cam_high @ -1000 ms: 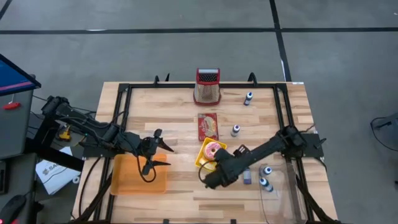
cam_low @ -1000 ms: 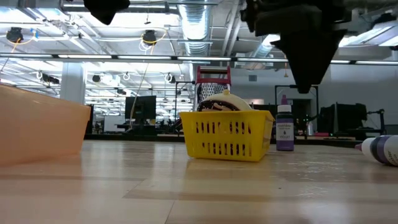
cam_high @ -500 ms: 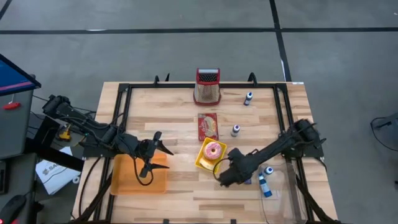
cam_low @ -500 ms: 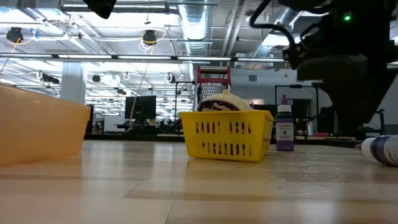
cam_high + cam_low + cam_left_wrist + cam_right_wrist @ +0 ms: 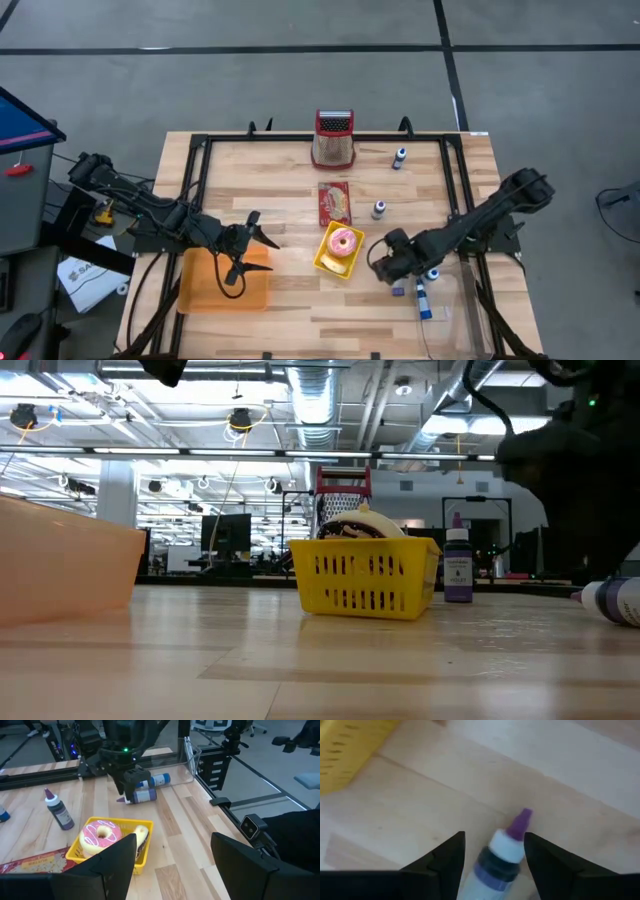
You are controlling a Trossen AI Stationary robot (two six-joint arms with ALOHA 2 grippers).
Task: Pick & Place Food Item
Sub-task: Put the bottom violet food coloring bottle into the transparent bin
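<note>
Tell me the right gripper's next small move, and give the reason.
Probably close the right gripper on the small white squeeze bottle with the purple tip. The bottle lies on its side on the wooden table, its neck between the open fingers with a gap showing on each side, so nothing is gripped yet. The left gripper waits open over the orange tray.

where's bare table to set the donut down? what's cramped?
Free: the front strip of the table between the orange tray and the bottles; also the back left, left of the grater and the snack packet. Crowded: right of the yellow basket, where the right gripper straddles a lying bottle among others.
</note>
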